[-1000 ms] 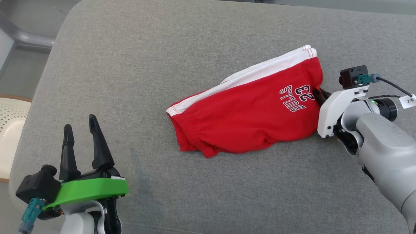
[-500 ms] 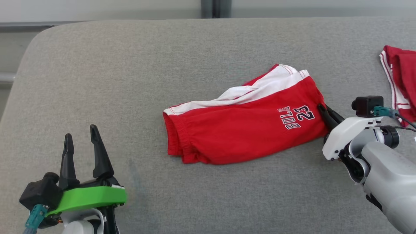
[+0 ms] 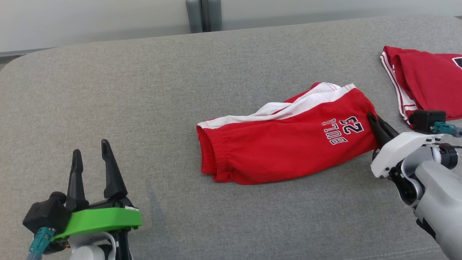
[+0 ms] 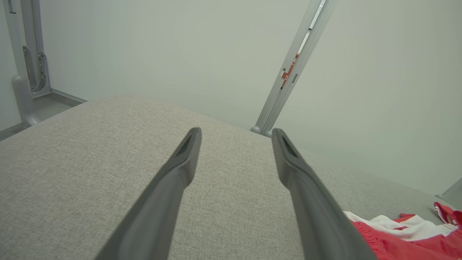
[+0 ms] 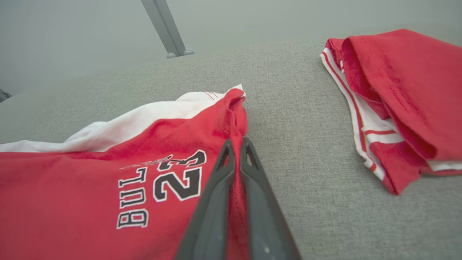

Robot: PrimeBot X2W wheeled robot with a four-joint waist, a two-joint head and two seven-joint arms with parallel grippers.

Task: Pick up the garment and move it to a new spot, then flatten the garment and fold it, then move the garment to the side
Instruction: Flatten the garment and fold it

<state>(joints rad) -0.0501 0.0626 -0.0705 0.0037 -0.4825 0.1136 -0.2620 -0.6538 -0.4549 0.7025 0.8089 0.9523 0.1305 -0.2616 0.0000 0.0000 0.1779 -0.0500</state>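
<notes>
grey upholstered surface (image 3: 144,90) spans the head view, with a rounded corner at far left. a pale wall and a grey metal post (image 3: 196,16) stand behind it.

red shorts (image 3: 281,155) lie on the surface right of centre, folded flat. elastic waistband end points left, white side panel runs along the far edge.

second red garment (image 3: 422,79), with white striped trim, lies at far right. it is apart from the shorts, with bare grey fabric between.

right gripper (image 5: 237,141) sits at the shorts' right edge. its fingers are pressed together on a thin fold of red hem, and the cloth shows squeezed between them in the right wrist view.

left gripper (image 3: 90,147) is at lower left, well apart from the shorts. its fingers are spread wide with nothing between them.

"bulls 23" print (image 3: 343,130) sits near the gripped end.
</notes>
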